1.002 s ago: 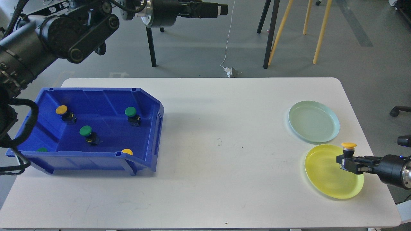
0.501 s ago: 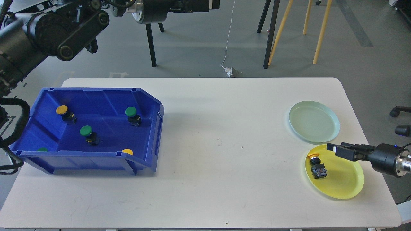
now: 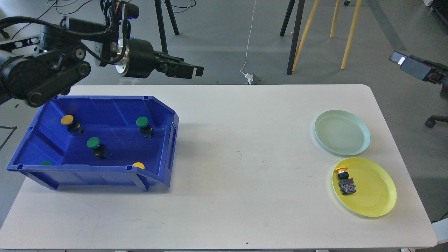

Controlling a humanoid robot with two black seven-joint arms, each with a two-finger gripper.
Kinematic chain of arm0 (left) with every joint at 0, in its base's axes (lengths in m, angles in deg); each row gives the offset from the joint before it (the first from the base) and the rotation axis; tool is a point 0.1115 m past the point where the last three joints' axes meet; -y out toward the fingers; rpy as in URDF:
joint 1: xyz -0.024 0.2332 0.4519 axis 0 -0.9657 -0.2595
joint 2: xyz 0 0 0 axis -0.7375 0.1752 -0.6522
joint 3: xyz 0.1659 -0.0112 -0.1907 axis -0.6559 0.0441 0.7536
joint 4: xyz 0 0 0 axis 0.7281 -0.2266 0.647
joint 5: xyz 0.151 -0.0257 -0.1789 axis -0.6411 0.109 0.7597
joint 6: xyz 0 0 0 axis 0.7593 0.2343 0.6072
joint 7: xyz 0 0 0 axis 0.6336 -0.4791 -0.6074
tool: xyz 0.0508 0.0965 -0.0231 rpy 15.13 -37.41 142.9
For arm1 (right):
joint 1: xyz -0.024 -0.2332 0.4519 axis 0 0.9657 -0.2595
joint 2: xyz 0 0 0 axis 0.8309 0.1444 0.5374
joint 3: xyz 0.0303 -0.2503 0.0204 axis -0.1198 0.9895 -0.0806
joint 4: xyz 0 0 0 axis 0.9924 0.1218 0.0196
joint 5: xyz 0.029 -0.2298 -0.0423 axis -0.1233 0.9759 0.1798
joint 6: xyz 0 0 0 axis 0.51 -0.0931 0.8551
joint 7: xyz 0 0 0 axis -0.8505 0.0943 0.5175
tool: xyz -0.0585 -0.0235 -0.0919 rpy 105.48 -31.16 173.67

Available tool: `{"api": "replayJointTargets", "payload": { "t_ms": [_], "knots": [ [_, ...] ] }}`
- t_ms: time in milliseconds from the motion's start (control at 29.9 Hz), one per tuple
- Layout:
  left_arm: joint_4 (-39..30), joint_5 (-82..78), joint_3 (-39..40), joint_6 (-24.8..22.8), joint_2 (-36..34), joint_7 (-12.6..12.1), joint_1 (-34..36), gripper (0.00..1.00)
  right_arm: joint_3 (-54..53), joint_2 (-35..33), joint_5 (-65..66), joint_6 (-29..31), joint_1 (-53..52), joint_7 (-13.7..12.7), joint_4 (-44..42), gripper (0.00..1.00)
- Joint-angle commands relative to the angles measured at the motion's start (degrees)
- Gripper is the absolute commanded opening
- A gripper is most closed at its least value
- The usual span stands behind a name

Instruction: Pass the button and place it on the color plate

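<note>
A yellow-capped button (image 3: 345,182) lies on its side on the left part of the yellow plate (image 3: 376,197). The pale green plate (image 3: 342,133) behind it holds nothing. The blue bin (image 3: 168,140) at the left holds several buttons, among them a yellow one (image 3: 67,120) and two green ones (image 3: 142,122) (image 3: 93,142). My left gripper (image 3: 195,72) hangs open and empty above the table's far edge, behind the bin. My right gripper (image 3: 399,60) is raised high at the far right, well away from the plates, open and empty.
Two more button caps, green (image 3: 45,163) and yellow (image 3: 138,165), peek over the bin's front wall. The white table (image 3: 245,168) spans the view. Chair and easel legs (image 3: 297,35) stand on the floor behind it.
My right gripper let go of the yellow button, which fell on its side on the yellow plate, then rose up and back to the right. My left gripper swung down and left toward the bin.
</note>
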Motion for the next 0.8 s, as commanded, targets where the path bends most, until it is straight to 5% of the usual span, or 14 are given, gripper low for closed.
{"api": "replayJointTargets", "payload": {
  "t_ms": [0,368,601,769],
  "knots": [
    [-5.01,-3.19,-0.51,0.00,-5.61,-0.01,-3.27,0.90,0.41,0.24,0.00,0.35,-2.76,-0.01,-2.95,0.76],
    [4.72,-8.48,-0.33,0.00,-2.39,-0.01,-15.67,0.89,0.77,5.60,0.00,1.14,-14.54,-0.01,-12.10,0.76],
    [19.84,-7.42,0.28,1.46,7.55,-0.01,-16.38,0.89,0.77,5.69,0.09,2.89,-17.36,-0.01,-12.54,0.76],
    [21.26,-5.58,0.20,1.37,8.70,-0.01,-15.85,0.89,0.68,5.78,-0.08,4.21,-22.45,-0.01,-13.86,0.75]
  ]
}}
